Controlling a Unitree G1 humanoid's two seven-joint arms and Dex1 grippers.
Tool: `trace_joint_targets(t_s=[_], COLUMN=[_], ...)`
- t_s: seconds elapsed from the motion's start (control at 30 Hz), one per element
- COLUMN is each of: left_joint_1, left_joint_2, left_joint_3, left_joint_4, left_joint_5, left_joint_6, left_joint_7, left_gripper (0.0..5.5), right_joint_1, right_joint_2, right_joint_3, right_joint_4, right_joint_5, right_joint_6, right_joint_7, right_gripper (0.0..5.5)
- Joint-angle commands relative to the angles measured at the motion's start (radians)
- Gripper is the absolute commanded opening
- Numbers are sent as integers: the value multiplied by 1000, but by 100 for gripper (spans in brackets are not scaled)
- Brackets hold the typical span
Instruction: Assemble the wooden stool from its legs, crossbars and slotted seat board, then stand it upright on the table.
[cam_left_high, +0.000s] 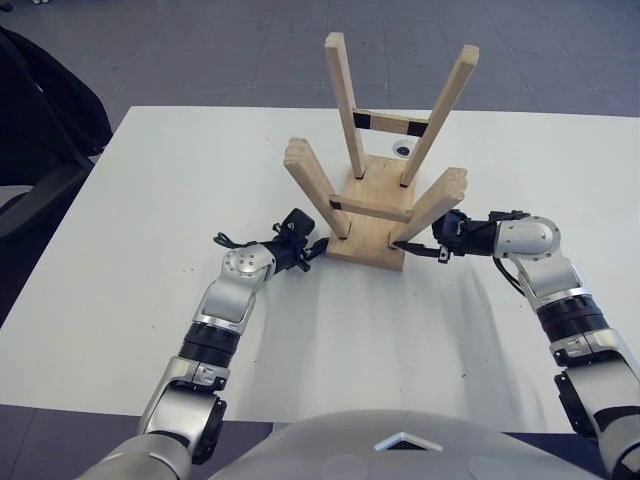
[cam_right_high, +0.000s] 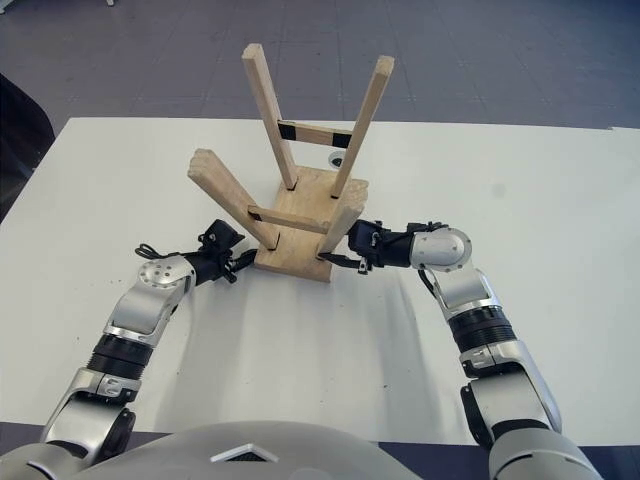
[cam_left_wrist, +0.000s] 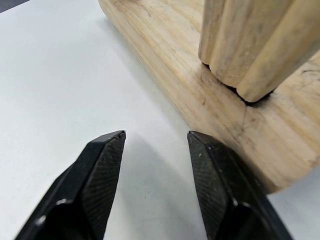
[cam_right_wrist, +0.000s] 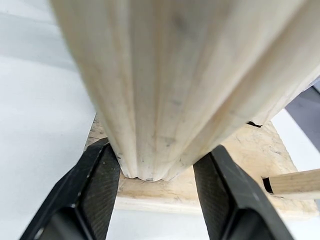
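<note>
Stool (cam_left_high: 385, 190) is sitting upside down at about 12 o'clock from me, mid-table (cam_left_high: 150, 260). The seat board (cam_left_high: 370, 242) lies flat and the legs stick up. My guess is that's so everything stays square while the joints get seated, and the flip upright comes last.

Right gripper (cam_left_high: 412, 244) is at the board's 5 o'clock corner. Its jaws are clamped round the base of the near-right leg (cam_left_high: 437, 203), and the fingers (cam_right_wrist: 97, 185) look pressed on both sides, probably steadying or pushing that leg into its slot. Left gripper (cam_left_high: 318, 248) hangs at the 7 o'clock corner with the jaws moderately apart and nothing between them. One finger (cam_left_wrist: 215, 180) is just beside the board edge, I reckon to brace it against sliding.

Count:
- four legs, all standing in the board
- two crossbars, the near crossbar (cam_left_high: 375, 210) and the far crossbar (cam_left_high: 393, 124)
- one seat board
- two grippers

So assembly looks basically done, just not turned over yet.
</note>
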Motion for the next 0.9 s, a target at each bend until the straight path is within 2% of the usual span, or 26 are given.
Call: trace_joint_targets(t_s=[0.03, 0.07, 0.23, 0.33, 0.4, 0.5, 0.6, 0.7, 0.77, 0.83, 0.9], left_joint_1=[20, 20, 27, 29, 35, 49, 61, 50, 46, 51, 60], left_joint_2=[-18, -20, -14, -15, -12, -9, -20, -37, -41, -36, -28], left_joint_3=[-21, -22, -20, -20, -18, -11, -11, -25, -28, -23, -15], left_joint_4=[-17, -18, -22, -38, -58, -95, -115, -126, -124, -121, -121], left_joint_5=[-16, -16, -17, -23, -30, -41, -44, -44, -42, -39, -38], left_joint_6=[32, 35, 41, 56, 73, 96, 109, 119, 119, 113, 110], left_joint_7=[-29, -28, -28, -31, -33, -29, -16, -17, -17, -19, -18], left_gripper=[233, 233, 233, 233, 233, 233, 233, 233, 233, 233, 233], right_joint_1=[-32, -37, -31, -19, 8, 107, 138, -2, -112, -195, -233], right_joint_2=[-4, -3, -8, -44, -108, -253, -310, -230, -179, -144, -92], right_joint_3=[16, 15, -14, -35, -58, -124, -216, -460, -590, -649, -624], right_joint_4=[8, 14, -17, -19, -29, -180, -289, -325, -407, -509, -646], right_joint_5=[-35, -37, 13, -1, -12, 56, 143, 316, 452, 570, 701], right_joint_6=[22, 26, 131, 179, 211, 301, 419, 624, 751, 857, 972], right_joint_7=[24, 24, 62, 55, 67, 163, 168, -105, -280, -405, -492], right_gripper=[212, 250, 349, 349, 349, 349, 349, 349, 316, 288, 246])
